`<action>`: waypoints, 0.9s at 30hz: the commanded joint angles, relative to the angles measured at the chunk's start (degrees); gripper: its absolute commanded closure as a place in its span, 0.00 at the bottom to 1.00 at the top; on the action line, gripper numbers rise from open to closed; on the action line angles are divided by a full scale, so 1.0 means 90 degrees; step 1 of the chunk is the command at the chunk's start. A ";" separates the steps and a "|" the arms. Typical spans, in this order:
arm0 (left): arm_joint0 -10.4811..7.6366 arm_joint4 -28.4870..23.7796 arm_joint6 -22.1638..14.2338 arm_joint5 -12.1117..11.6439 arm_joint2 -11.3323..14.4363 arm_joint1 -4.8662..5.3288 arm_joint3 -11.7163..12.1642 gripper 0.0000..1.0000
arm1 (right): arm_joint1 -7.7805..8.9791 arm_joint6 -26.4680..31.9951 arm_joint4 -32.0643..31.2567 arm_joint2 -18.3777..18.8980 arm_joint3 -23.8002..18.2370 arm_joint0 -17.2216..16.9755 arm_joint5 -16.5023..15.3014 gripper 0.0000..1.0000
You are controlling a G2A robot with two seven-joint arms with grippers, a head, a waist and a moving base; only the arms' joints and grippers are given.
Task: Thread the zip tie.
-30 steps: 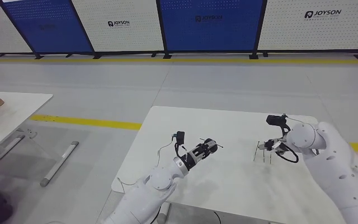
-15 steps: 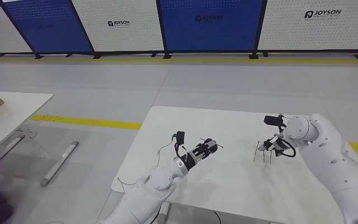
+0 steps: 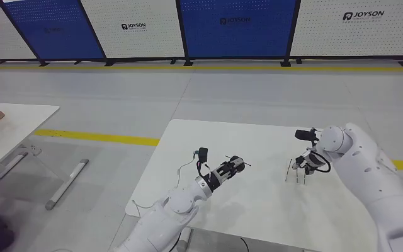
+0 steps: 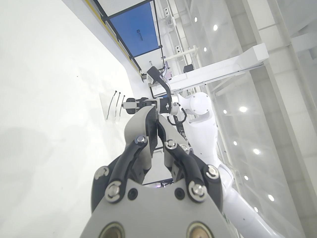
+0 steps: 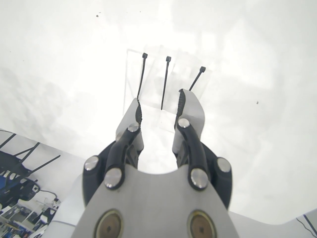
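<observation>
Over on the right side of the white surface (image 3: 252, 208), three black zip ties (image 5: 165, 80) sit side by side on a clear holder (image 5: 127, 75), heads pointing away from the right gripper (image 5: 159, 96). That gripper is right at their tail ends, jaws partly open, and the middle tie lines up with the gap between them. Whether anything touches, I cannot tell. Well apart, nearer the middle of the surface, sits the left gripper (image 4: 153, 115), jaws pressed together, pointing across toward the ties.
</observation>
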 commanded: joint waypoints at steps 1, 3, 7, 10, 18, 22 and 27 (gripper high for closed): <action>0.0000 0.0000 0.0000 0.0000 0.0000 0.0000 0.0000 1.00 | -0.0060 -0.0008 0.0024 -0.0051 0.0159 0.0055 -0.0019 0.68; 0.0000 0.0000 0.0000 0.0000 0.0000 0.0000 0.0000 1.00 | -0.0137 -0.0001 0.0084 -0.0108 0.0357 0.0118 -0.0109 0.69; 0.0000 0.0000 0.0000 0.0000 0.0000 0.0000 0.0000 1.00 | -0.0288 -0.0023 0.0138 -0.0224 0.0709 0.0249 -0.0214 0.70; 0.0000 0.0000 0.0000 0.0000 0.0000 0.0000 0.0000 1.00 | -0.0402 -0.0047 0.0173 -0.0293 0.0982 0.0351 -0.0219 0.71; 0.0000 0.0000 0.0000 0.0000 0.0000 0.0000 0.0000 1.00 | -0.0651 -0.0142 0.0230 -0.0416 0.1559 0.0535 -0.0323 0.75; 0.0000 0.0000 0.0000 0.0000 0.0000 0.0000 0.0000 1.00 | -0.0765 -0.0158 0.0264 -0.0453 0.1823 0.0604 -0.0397 0.76; 0.0000 0.0000 0.0000 0.0000 0.0000 0.0000 0.0000 1.00 | -0.0866 -0.0254 0.0261 -0.0481 0.2042 0.0676 -0.0540 0.72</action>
